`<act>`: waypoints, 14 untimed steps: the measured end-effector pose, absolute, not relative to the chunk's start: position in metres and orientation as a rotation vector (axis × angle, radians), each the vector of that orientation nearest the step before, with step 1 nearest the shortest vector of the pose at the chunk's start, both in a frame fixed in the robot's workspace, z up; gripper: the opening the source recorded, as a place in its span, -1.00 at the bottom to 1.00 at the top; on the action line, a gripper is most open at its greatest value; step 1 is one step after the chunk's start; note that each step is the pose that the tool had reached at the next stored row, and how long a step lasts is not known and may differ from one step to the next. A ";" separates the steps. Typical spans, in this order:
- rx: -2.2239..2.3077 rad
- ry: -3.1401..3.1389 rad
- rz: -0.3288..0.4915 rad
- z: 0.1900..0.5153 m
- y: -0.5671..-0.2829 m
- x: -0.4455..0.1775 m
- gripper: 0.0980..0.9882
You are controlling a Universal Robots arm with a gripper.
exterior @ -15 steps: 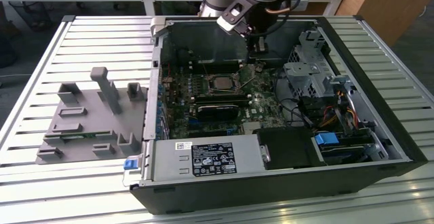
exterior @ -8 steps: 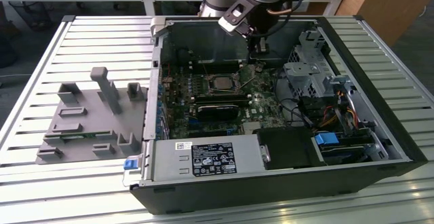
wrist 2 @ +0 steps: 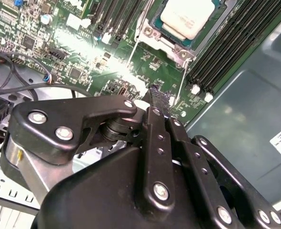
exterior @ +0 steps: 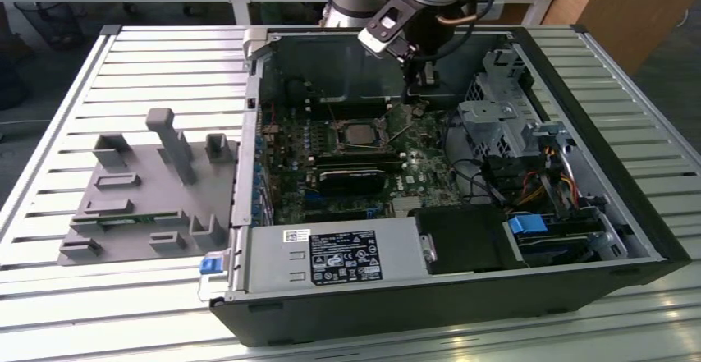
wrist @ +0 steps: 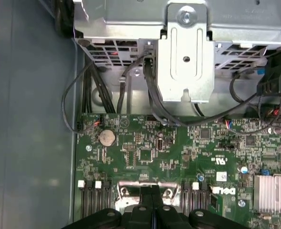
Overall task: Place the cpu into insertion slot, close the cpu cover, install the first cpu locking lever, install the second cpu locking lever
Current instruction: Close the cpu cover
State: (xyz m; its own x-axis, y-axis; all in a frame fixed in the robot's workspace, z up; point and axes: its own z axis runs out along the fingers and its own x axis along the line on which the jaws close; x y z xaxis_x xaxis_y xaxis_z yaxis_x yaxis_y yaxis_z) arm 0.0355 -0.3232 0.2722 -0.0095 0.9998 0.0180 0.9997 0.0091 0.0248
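My gripper (wrist 2: 157, 95) is right up close, fingers pressed together, holding nothing, over the green board. The cpu (wrist 2: 187, 16) lies in the insertion slot (wrist 2: 152, 29) just past the fingertips.

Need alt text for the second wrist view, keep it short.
The shut black gripper hangs over the green circuit board, its tips near the socket's metal rim. Beyond the tips, the pale cpu sits in the insertion slot, with long black memory slots on either side.
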 end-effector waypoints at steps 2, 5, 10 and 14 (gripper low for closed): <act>2.207 2.229 0.047 0.272 -0.323 0.037 -0.98; 2.208 2.230 0.045 0.271 -0.323 0.039 -0.98; 2.209 2.231 0.043 0.271 -0.323 0.041 -0.98; 2.209 2.231 0.043 0.271 -0.322 0.043 -0.98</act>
